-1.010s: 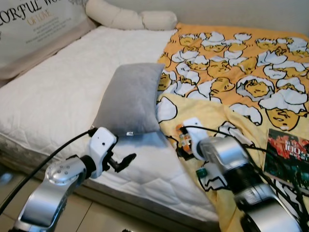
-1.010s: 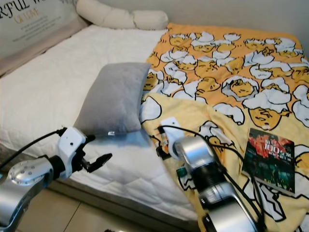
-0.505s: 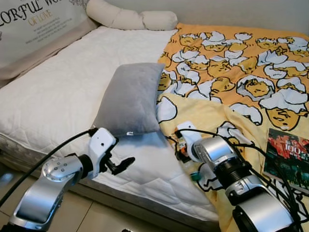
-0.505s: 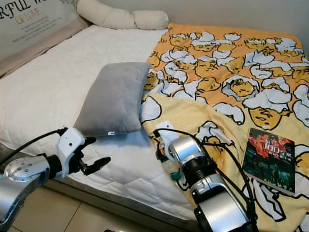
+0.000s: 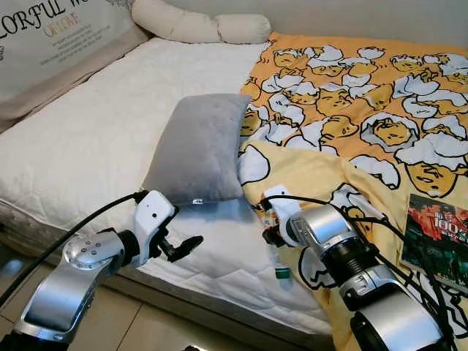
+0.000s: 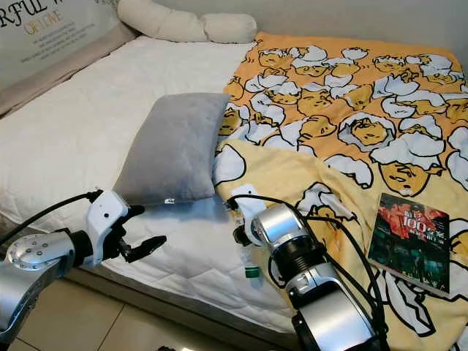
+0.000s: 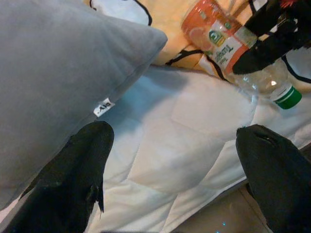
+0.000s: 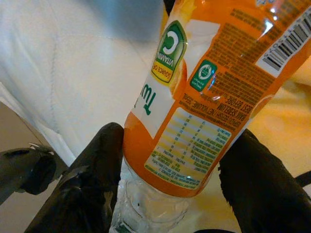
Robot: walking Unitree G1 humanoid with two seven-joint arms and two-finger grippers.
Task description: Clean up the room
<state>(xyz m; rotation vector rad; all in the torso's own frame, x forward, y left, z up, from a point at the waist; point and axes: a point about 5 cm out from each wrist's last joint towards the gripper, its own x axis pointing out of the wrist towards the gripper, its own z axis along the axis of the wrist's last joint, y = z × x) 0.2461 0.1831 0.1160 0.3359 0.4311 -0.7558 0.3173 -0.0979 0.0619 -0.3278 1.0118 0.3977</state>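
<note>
My right pincer [image 8: 165, 194] has its 2 black fingers [image 8: 92, 179] clamped on the bottle [image 8: 204, 97], an orange-labelled clear plastic one with a green cap [image 5: 282, 272]. I hold it over the near edge of the bed [image 5: 95, 139], where the white mattress meets the yellow blanket [image 5: 351, 110], cap end tipped down toward the floor. In the right wrist view the fingers sit at the lower rim of the label, near the neck, so the body hangs out beyond my grasp.

My left pincer [image 5: 183, 247] hovers apart, holding nothing, over the near edge of the mattress just below the grey pillow [image 5: 201, 150].

To do this step well, I judge I should keep the squeeze steady, because thin plastic can buckle and slip. I would lift clear of the blanket before turning away, so the cap does not snag a fold. I would carry it level and slowly, with the cables on my forearm kept off the bedding.

1 book [image 5: 435, 238] lies on the blanket toward the near right corner of the bed, probably a later job.
</note>
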